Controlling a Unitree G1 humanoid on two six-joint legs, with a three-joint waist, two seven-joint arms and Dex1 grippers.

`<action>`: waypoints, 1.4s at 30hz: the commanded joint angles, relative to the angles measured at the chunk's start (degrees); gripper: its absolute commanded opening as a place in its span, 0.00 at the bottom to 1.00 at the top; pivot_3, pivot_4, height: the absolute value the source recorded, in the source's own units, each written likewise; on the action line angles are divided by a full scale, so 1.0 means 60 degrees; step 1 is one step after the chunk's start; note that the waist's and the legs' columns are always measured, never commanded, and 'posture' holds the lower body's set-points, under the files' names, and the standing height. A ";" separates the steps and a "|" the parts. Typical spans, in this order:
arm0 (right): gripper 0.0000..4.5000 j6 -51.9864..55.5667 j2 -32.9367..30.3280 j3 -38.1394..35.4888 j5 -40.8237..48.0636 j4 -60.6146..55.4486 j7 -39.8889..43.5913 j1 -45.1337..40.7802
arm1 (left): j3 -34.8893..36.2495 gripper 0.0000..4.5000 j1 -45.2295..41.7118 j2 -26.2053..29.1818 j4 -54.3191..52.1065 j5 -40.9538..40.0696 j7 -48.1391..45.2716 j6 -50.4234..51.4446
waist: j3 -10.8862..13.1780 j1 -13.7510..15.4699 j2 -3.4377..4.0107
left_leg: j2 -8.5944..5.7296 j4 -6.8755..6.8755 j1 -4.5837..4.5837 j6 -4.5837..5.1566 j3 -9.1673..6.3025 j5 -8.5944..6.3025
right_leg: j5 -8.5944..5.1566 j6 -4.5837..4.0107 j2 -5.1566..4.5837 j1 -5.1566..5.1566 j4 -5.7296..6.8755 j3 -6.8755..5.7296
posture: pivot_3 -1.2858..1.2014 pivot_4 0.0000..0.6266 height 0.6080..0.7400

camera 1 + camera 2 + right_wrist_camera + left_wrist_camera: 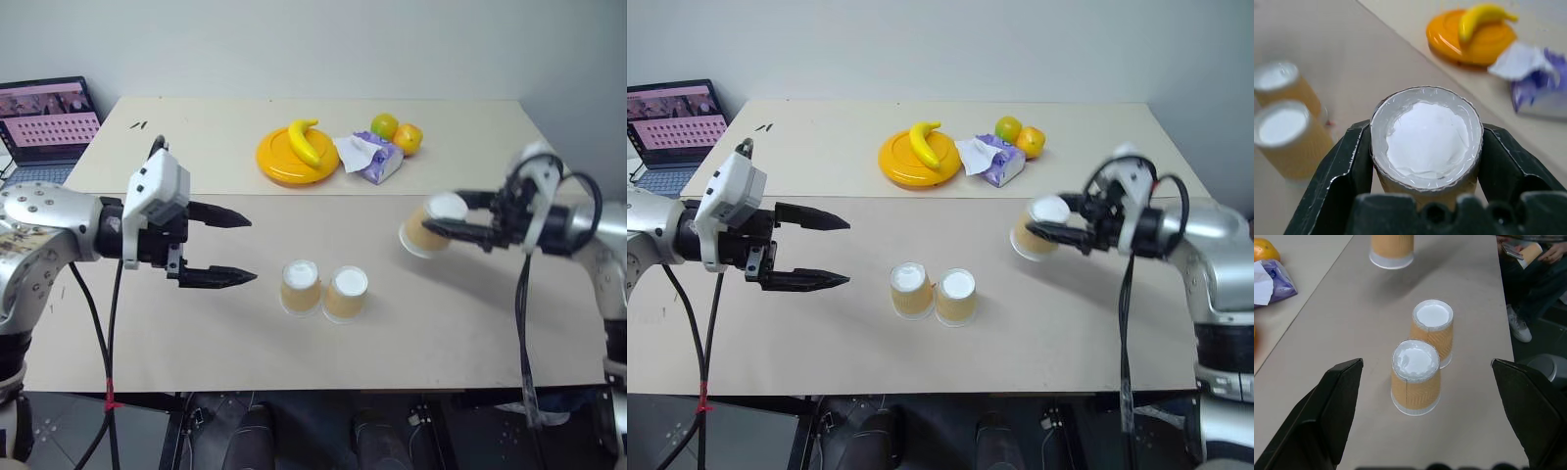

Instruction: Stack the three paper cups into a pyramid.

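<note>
While two cups [323, 289] upside down side by side: left jaws spread, right jaws pinching third cup [431, 223] (aloft).

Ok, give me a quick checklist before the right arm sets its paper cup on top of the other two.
1. Right gripper shut on the third tan-orange paper cup: ok.
2. Held cup inverted, white bottom up: ok.
3. Two tan-orange paper base cups upside down, side by side on the beige table: ok.
4. Base cups touching: cannot tell.
5. Left gripper open, beside the base, touching nothing: ok.
</note>
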 commanded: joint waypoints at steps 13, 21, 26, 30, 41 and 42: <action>0.64 0.1810 0.0704 0.0892 0.1380 -0.1094 0.0571 -0.2053 | 0.0542 1.00 0.0874 -0.0350 -0.0673 -0.0238 0.0650 -0.0066 | 0.0004 0.0119 0.0000 | -0.0002 0.0012 -0.0062 0.0003 -0.0008 -0.0002 | 0.0003 -0.0002 -0.0001 -0.0046 0.0006 -0.0012 | 0.52 0.24 0.94; 0.64 0.4242 0.1946 0.1235 0.1795 -0.1776 -0.1510 -0.2391 | 0.0376 1.00 0.0576 -0.0929 -0.0610 -0.0398 0.0984 -0.0098 | 0.0004 0.0063 0.0000 | -0.0003 0.0015 -0.0056 0.0004 -0.0012 -0.0001 | 0.0002 -0.0003 0.0000 -0.0048 0.0028 -0.0012 | 0.52 0.24 0.94; 0.64 0.4681 0.2116 0.1281 0.1662 -0.1772 -0.2264 -0.2238 | 0.0300 1.00 0.0540 -0.1062 -0.0522 -0.0300 0.0954 -0.0147 | 0.0004 0.0095 0.0000 | -0.0004 0.0015 -0.0057 0.0004 -0.0012 -0.0001 | 0.0003 -0.0003 0.0000 -0.0048 0.0030 -0.0012 | 0.52 0.24 0.94; 0.64 0.4767 0.2135 0.1414 0.1651 -0.1917 -0.2538 -0.2093 | 0.0202 1.00 0.0397 -0.1202 -0.0505 -0.0316 0.0957 -0.0115 | 0.0004 0.0079 0.0000 | -0.0004 0.0018 -0.0055 0.0004 -0.0013 -0.0001 | 0.0001 -0.0005 0.0000 -0.0053 0.0049 -0.0012 | 0.52 0.24 0.94; 0.64 0.5803 0.2563 0.0909 0.2426 -0.3052 -0.3509 -0.1764 | -0.0451 1.00 -0.0499 -0.1767 0.0186 0.0008 0.0606 -0.0381 | 0.0003 0.0052 -0.0001 | -0.0004 0.0029 -0.0053 0.0004 -0.0017 0.0000 | -0.0002 -0.0009 0.0004 -0.0057 0.0075 -0.0010 | 0.52 0.24 0.94; 0.64 0.5848 0.2591 0.0854 0.2518 -0.3142 -0.3545 -0.1759 | -0.0527 1.00 -0.0591 -0.1822 0.0284 0.0057 0.0565 -0.0440 | 0.0003 0.0052 -0.0001 | -0.0004 0.0030 -0.0053 0.0005 -0.0018 0.0000 | -0.0002 -0.0009 0.0004 -0.0057 0.0076 -0.0011 | 0.52 0.24 0.94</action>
